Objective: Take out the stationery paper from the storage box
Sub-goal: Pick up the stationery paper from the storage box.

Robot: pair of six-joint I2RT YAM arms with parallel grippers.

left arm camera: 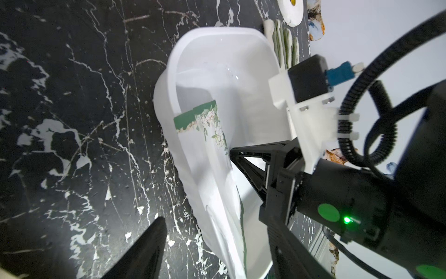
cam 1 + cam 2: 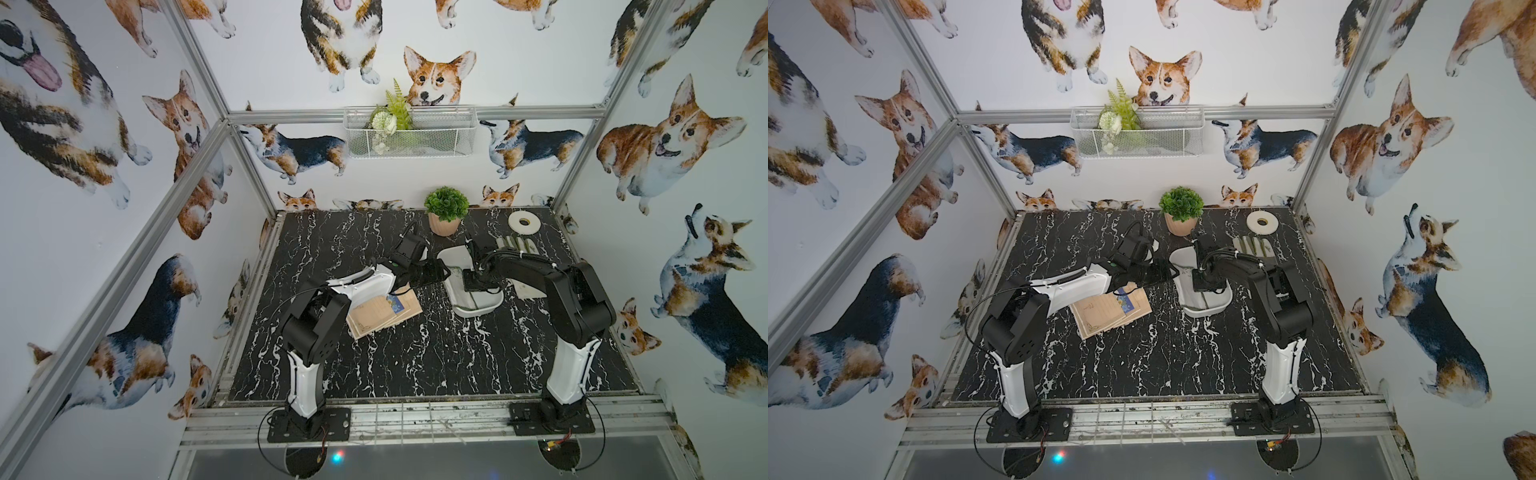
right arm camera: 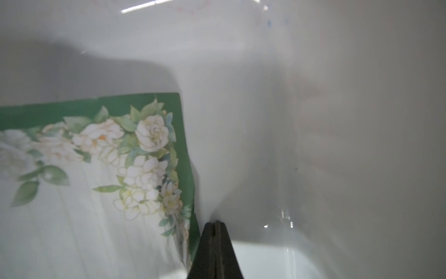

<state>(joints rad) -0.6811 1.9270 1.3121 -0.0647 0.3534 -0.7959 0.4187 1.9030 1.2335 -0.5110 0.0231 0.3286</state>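
Note:
The storage box (image 2: 484, 308) (image 2: 1214, 308) is a shallow white tray right of the table's middle. One sheet of stationery paper (image 1: 207, 120) (image 3: 96, 181), white with a green border and pale flowers, leans against its inner wall. My right gripper (image 3: 215, 223) (image 1: 231, 152) reaches down into the box, shut, with its tips beside that sheet's green edge. My left gripper (image 1: 211, 216) (image 2: 441, 272) is open at the box's left side, and the box wall (image 1: 169, 79) and sheet edge lie between its fingers. A loose pile of tan stationery sheets (image 2: 384, 313) (image 2: 1111, 311) lies on the table, partly under the left arm.
At the back stand a potted plant (image 2: 445, 210) and a white tape roll (image 2: 523, 223). A grey-and-white glove (image 2: 517, 244) lies to the right of the box. A wire basket (image 2: 409, 131) hangs on the back wall. The tabletop is black marble (image 2: 415, 365).

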